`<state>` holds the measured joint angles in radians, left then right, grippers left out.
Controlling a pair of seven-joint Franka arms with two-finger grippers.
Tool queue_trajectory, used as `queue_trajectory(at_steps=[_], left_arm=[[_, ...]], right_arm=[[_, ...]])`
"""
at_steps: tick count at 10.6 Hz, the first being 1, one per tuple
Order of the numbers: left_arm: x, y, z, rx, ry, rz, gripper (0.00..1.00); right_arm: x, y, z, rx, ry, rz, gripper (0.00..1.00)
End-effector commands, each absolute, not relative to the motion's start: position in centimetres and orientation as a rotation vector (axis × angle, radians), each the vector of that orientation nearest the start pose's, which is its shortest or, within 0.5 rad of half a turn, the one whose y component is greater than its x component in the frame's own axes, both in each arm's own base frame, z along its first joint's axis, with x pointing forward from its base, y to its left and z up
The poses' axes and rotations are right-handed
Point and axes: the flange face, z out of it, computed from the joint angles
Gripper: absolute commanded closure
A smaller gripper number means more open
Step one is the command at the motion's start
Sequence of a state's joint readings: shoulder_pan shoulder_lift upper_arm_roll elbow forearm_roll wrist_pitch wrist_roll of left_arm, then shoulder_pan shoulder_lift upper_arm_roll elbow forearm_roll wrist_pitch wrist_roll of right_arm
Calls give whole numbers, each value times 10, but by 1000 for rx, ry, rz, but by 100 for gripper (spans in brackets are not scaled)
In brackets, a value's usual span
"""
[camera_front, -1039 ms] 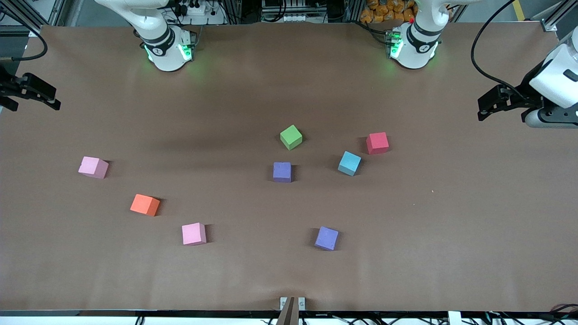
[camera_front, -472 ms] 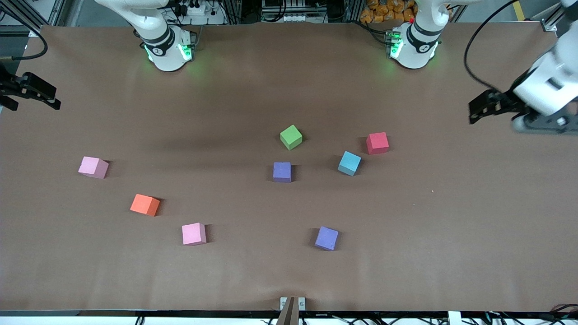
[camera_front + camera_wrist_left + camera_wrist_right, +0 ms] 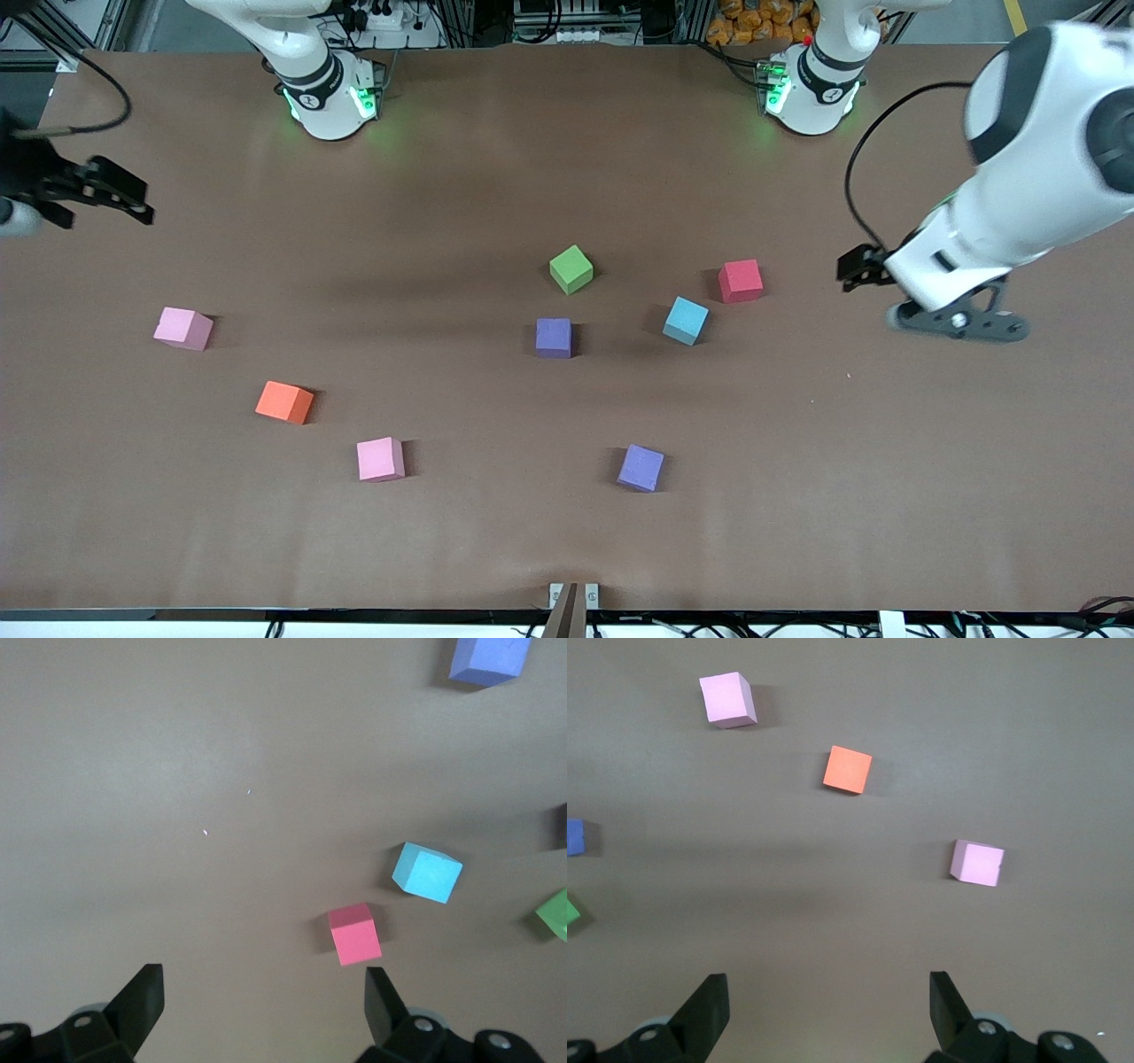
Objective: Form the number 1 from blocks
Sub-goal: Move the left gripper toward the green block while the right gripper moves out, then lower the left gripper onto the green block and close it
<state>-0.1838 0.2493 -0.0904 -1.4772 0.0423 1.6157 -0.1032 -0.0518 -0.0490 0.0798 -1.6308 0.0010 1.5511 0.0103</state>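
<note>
Eight foam blocks lie scattered on the brown table. Green [image 3: 570, 268], red [image 3: 740, 281], light blue [image 3: 686, 320] and a purple block [image 3: 554, 338] cluster mid-table, with a second purple block [image 3: 640, 467] nearer the camera. Two pink blocks [image 3: 182, 329] [image 3: 380, 459] and an orange one [image 3: 284, 402] lie toward the right arm's end. My left gripper [image 3: 858, 268] hangs open and empty over bare table beside the red block [image 3: 355, 934]. My right gripper [image 3: 106, 190] hangs open and empty at the table's edge, over bare table short of the pink block [image 3: 976, 862].
Both arm bases [image 3: 330, 93] [image 3: 811, 89] stand along the table's back edge. A small bracket [image 3: 573, 595] sits at the front edge. Bare brown table [image 3: 886, 461] spreads around the blocks.
The left arm has swung in from the table's end and come down toward the red block. The right gripper has shifted slightly inward. No block has moved.
</note>
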Motion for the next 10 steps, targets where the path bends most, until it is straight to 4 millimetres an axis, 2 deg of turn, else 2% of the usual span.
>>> queue_trajectory(at_steps=[1, 2, 3, 4, 5, 7, 8, 10], left_arm=[[599, -227, 468, -3023, 358, 262, 0], [594, -258, 443, -3013, 429, 278, 0], [589, -271, 424, -3019, 461, 269, 0], [581, -278, 405, -3026, 487, 241, 0], [570, -286, 395, -3029, 520, 224, 0], [555, -285, 376, -3028, 537, 204, 0], [546, -295, 360, -3043, 571, 161, 0], [540, -311, 342, -3063, 508, 148, 0]], right_arm=[[542, 78, 593, -3138, 28, 48, 0], [545, 102, 579, -3136, 33, 27, 0], [551, 119, 564, -3131, 36, 28, 0], [558, 125, 552, -3125, 30, 34, 0], [563, 127, 544, -3122, 25, 27, 0], [577, 127, 528, -3108, 32, -4, 0], [583, 126, 522, -3103, 37, -20, 0], [588, 130, 515, -3093, 135, -30, 0]])
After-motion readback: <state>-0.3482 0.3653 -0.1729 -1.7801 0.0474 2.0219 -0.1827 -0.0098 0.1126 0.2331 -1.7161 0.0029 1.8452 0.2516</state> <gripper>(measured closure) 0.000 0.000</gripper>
